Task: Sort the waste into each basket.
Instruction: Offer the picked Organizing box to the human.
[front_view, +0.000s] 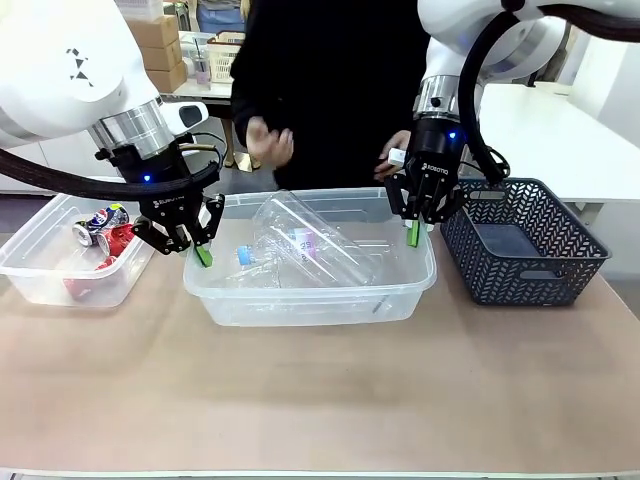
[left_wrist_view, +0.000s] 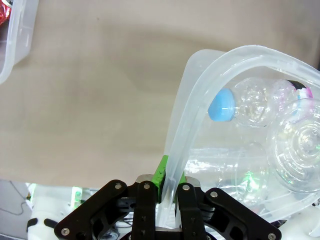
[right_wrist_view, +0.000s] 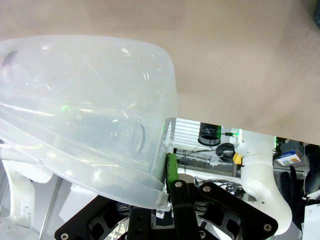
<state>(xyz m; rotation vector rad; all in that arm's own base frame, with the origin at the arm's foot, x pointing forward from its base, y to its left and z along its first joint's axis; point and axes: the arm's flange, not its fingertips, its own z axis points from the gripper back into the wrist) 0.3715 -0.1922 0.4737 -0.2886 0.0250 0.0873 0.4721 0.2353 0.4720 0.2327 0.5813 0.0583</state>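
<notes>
Clear plastic bottles (front_view: 305, 245), one blue-capped, lie on their sides in the middle see-through rectangular tub (front_view: 320, 300). Crushed red and blue-silver metal cans (front_view: 105, 232) sit in the left clear tub (front_view: 40, 275).

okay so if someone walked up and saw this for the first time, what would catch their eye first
Most striking is the big clear tub at the middle of the table, with both grippers clamped on its rim: the left gripper on its left end, the right gripper on its right. Clear plastic bottles lie piled inside it. To the left, a smaller clear tub holds crushed cans, and a dark lattice basket stands at the right.
</notes>
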